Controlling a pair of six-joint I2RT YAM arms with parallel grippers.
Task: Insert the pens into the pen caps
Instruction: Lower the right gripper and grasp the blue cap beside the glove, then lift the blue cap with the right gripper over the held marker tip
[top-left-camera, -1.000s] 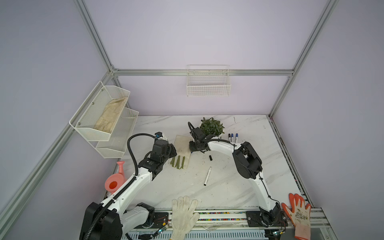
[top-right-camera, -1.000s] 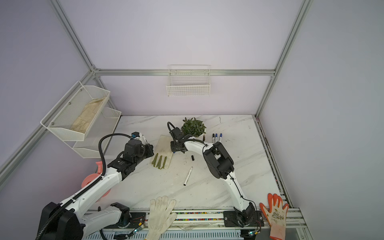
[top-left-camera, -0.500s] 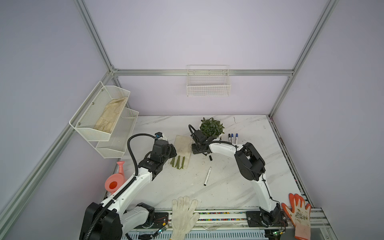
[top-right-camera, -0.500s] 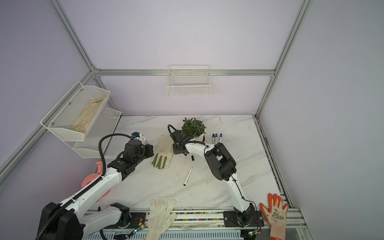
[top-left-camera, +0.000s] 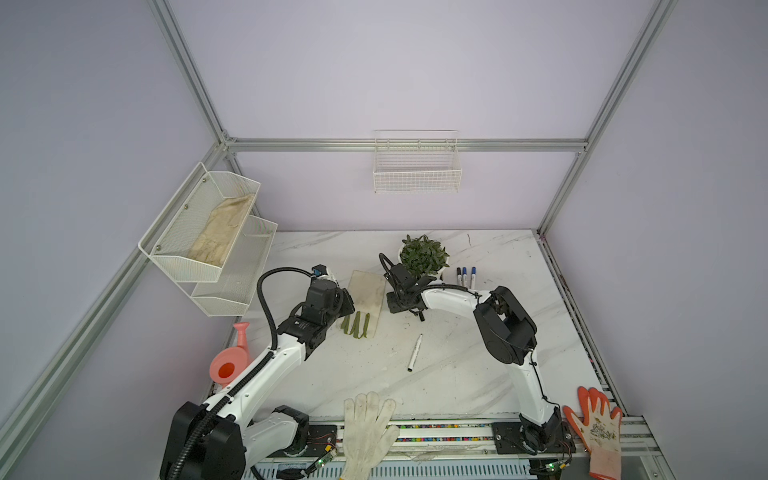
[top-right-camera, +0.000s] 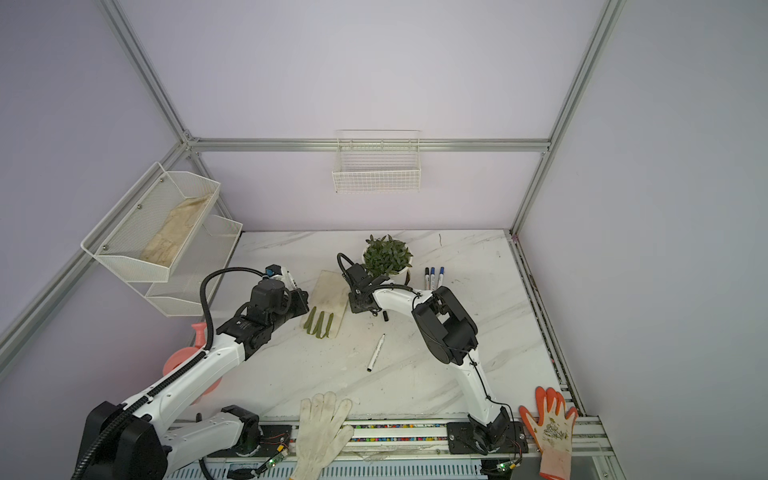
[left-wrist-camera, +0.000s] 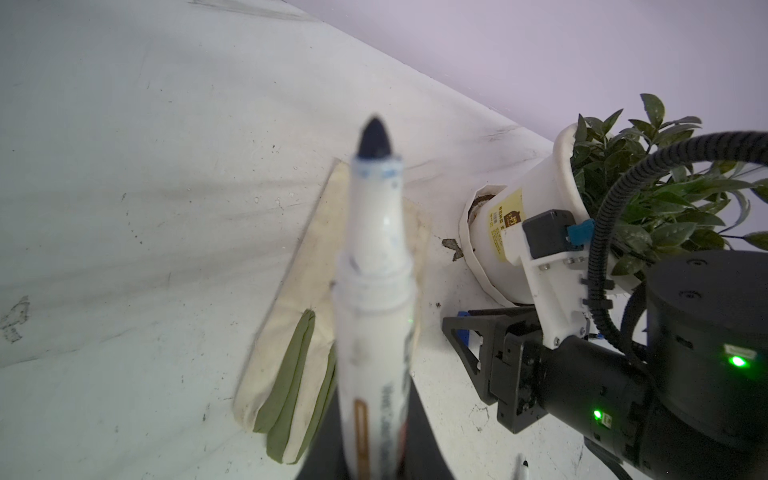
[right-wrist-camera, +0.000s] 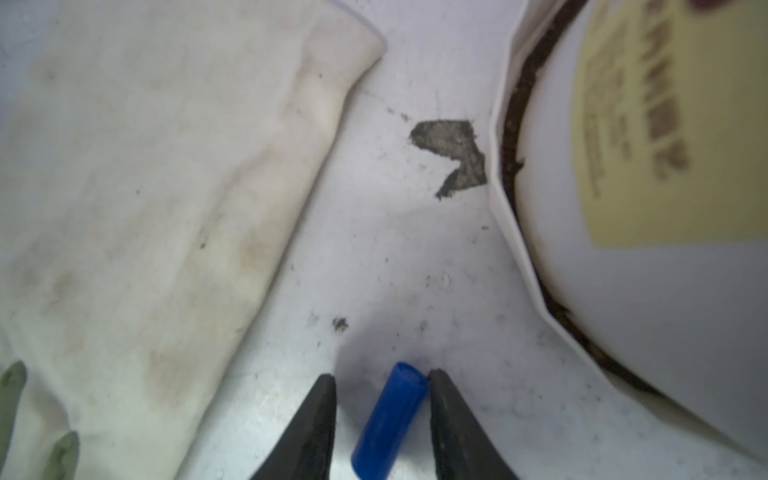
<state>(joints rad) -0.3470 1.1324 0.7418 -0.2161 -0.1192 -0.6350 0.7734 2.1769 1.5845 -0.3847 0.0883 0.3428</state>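
Observation:
My left gripper (left-wrist-camera: 370, 457) is shut on a white-barrelled pen (left-wrist-camera: 374, 291) whose dark bare tip points away from the wrist; in both top views this pen (top-right-camera: 289, 279) sticks out beyond the left gripper (top-left-camera: 332, 293). My right gripper (right-wrist-camera: 382, 380) is down at the table beside the plant pot, open, its jaws astride a blue pen cap (right-wrist-camera: 390, 419). One finger touches the cap and a gap shows at the other. A black cap (top-left-camera: 421, 316) lies just beside the right gripper (top-left-camera: 392, 305). A loose pen (top-left-camera: 414, 352) lies mid-table. Three capped pens (top-left-camera: 465, 276) lie behind.
A potted plant (top-left-camera: 424, 255) stands right behind the right gripper. A cream cloth with olive-green straps (top-left-camera: 365, 303) lies between the arms. A white glove (top-left-camera: 368, 432) and an orange glove (top-left-camera: 598, 428) hang over the front edge. A pink watering can (top-left-camera: 230, 361) is at the left.
The right arm's elbow has swung a little to the right while its gripper stayed low by the plant pot. The left arm and its pen have not moved.

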